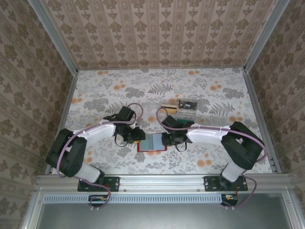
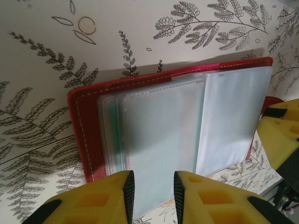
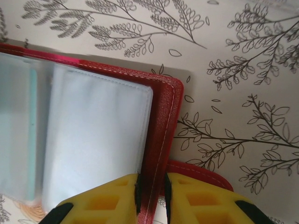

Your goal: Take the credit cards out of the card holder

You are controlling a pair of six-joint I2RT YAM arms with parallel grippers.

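Note:
The red card holder [image 1: 152, 142] lies open on the table between my two grippers, its clear sleeves facing up. A teal card [image 2: 112, 135] sits inside the sleeves, and its edge [image 3: 32, 135] also shows in the right wrist view. My left gripper [image 2: 154, 186] is open, its fingers hovering over the near edge of a sleeve page. My right gripper [image 3: 152, 186] is partly open at the holder's red cover edge [image 3: 161, 135], beside the small red tab [image 3: 201, 170]. A tan-gold card [image 1: 166, 106] and a black card [image 1: 187, 104] lie on the table behind the holder.
The floral tablecloth [image 1: 105, 90] stretches to the metal-framed walls on all sides. The right gripper's yellow finger [image 2: 280, 135] stands close to the holder's right edge in the left wrist view. Both arms [image 1: 95, 133] converge on the middle near the front edge.

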